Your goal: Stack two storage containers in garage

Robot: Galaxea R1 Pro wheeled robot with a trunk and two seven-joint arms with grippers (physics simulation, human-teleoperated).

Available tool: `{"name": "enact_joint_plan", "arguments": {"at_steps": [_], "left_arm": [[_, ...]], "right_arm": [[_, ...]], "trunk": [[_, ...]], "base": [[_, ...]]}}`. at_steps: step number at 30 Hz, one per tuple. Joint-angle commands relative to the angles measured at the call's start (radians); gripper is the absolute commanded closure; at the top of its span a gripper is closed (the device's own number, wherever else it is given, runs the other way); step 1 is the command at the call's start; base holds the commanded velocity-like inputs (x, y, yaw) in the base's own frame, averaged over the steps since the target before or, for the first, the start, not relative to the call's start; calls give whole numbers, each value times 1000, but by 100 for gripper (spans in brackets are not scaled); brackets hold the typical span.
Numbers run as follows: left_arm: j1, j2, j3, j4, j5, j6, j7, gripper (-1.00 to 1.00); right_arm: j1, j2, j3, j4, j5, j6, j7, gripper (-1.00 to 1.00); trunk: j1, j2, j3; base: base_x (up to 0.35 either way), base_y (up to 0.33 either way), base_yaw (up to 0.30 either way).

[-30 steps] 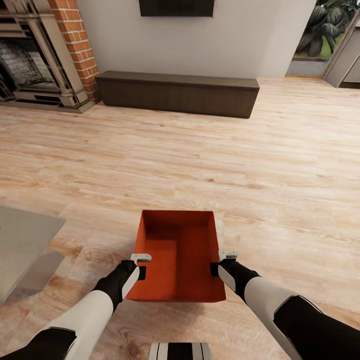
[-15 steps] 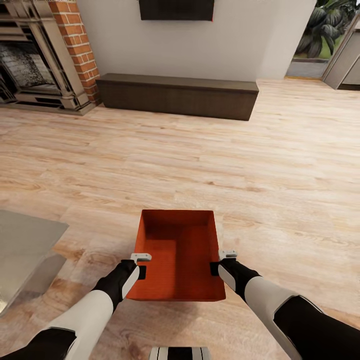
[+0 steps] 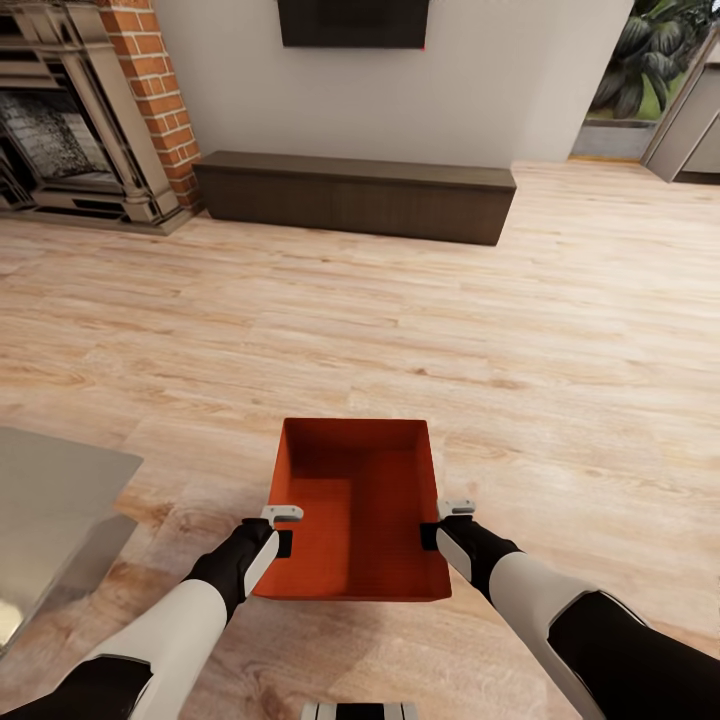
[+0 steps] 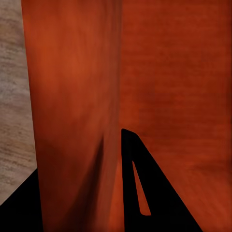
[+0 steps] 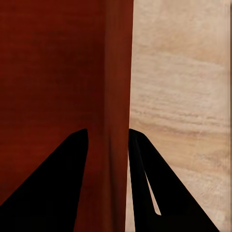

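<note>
One red-orange storage container (image 3: 355, 510) hangs in front of me above the living room's wood-plank flooring (image 3: 400, 330), held level between both arms. My left gripper (image 3: 281, 530) is shut on its left wall, which passes between the dark fingers (image 4: 145, 193) in the left wrist view, where the container (image 4: 72, 96) is seen from above. My right gripper (image 3: 440, 524) is shut on the right wall; that wall (image 5: 116, 96) runs between its black fingers (image 5: 58, 183). The box is empty.
A long dark-brown low cabinet (image 3: 355, 195) stands against the far wall under a dark screen (image 3: 352, 22). A brick fireplace (image 3: 85, 110) is at the far left. A low grey table (image 3: 50, 525) juts in at the near left. A doorway (image 3: 650, 90) opens at the far right.
The whole view has shifted slightly: the cabinet and fireplace sit lower and the grey table reaches further in, so the camera moved. The container stays fixed between both grippers.
</note>
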Motion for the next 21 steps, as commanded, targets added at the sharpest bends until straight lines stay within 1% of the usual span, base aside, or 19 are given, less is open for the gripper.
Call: {"name": "enact_joint_plan", "arguments": {"at_steps": [1, 21], "left_arm": [[0, 3, -21, 35, 19, 5, 11, 100], [0, 3, -23, 35, 19, 8, 9, 100]], "right_arm": [[-1, -1, 26, -6, -19, 3, 1, 100], [-1, -1, 26, -6, -19, 2, 1, 100]], "trunk": [[-4, 7, 3], [-81, 147, 65]], "base": [[0, 0, 0], [0, 0, 0]]}}
